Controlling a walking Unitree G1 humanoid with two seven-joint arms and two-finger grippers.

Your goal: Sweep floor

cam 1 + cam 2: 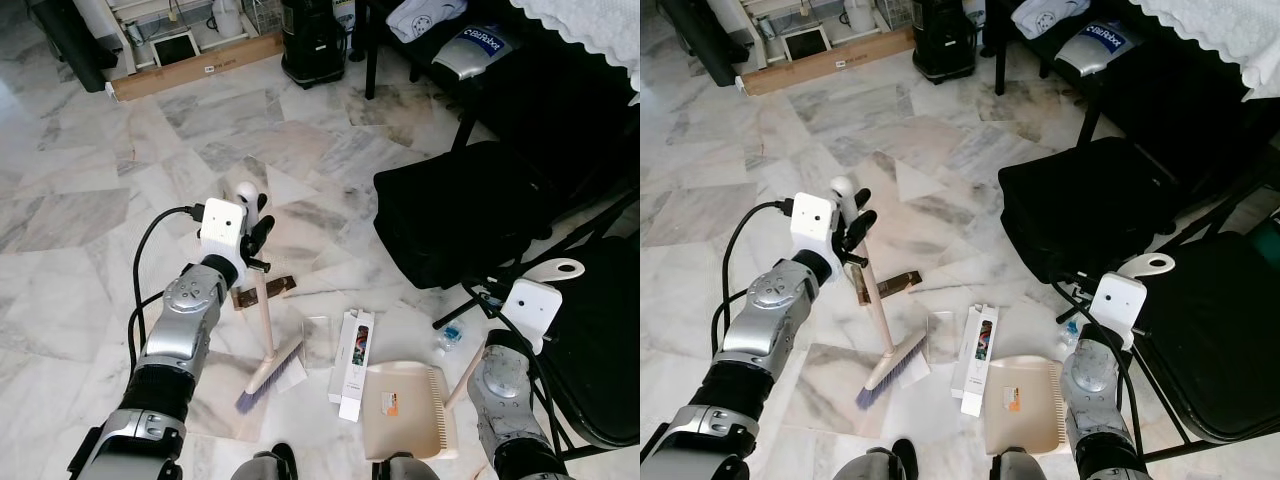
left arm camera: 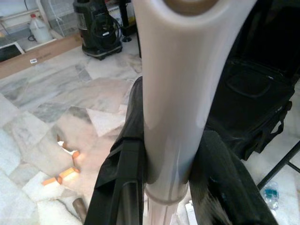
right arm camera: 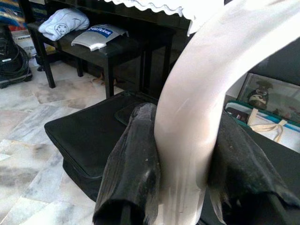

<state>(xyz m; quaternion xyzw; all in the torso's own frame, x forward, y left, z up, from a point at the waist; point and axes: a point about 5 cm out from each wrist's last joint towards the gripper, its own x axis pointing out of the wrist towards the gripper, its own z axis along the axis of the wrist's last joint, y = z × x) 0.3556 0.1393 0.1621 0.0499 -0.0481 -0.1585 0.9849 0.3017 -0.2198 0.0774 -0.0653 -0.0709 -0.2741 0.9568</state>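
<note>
Mid-sweep, judging by the layout: left pincer [image 1: 255,232] clamped on the broom [image 1: 266,340] handle, bristles on the floor beside a white box [image 1: 351,363], right pincer [image 3: 183,154] gripping the dustpan [image 1: 405,410] handle; next, brushing litter panward.

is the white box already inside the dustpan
No, the white box lies flat on the marble floor beside the dustpan, between it and the broom head.
</note>
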